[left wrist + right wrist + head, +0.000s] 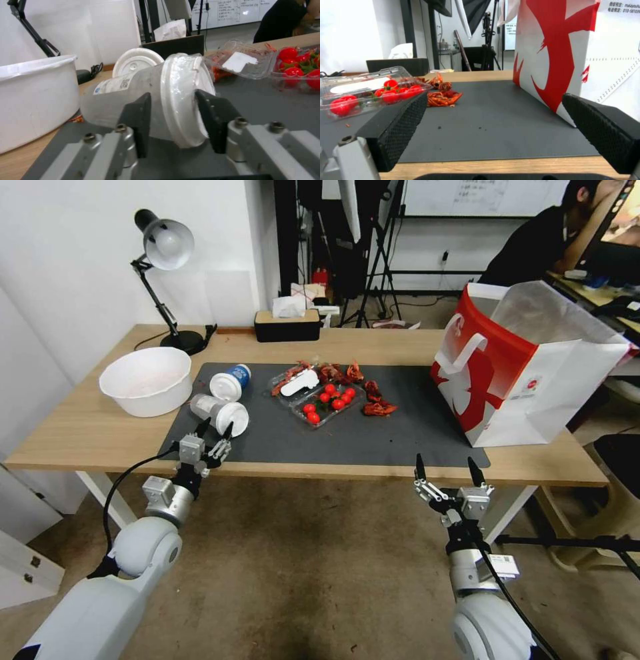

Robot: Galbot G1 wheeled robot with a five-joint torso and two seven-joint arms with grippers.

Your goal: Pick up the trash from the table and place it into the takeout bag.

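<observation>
A clear cup (220,413) with a white lid lies on its side at the left end of the dark mat (347,443). My left gripper (215,429) is closing, its fingers straddling the lid end (183,95) of that cup. A blue-white cup (231,381) lies just behind it, its lid (136,62) facing me. The red-and-white takeout bag (527,367) stands open at the table's right end and also shows as a red-patterned wall (560,50). My right gripper (448,468) hangs open at the table's front edge, left of the bag, holding nothing.
A large white bowl (147,379) sits left of the cups on the wooden table (73,433). A clear tray of cherry tomatoes (328,403) and red food scraps (377,403) lie mid-mat. A desk lamp (163,253) and a black tissue box (288,323) stand at the back.
</observation>
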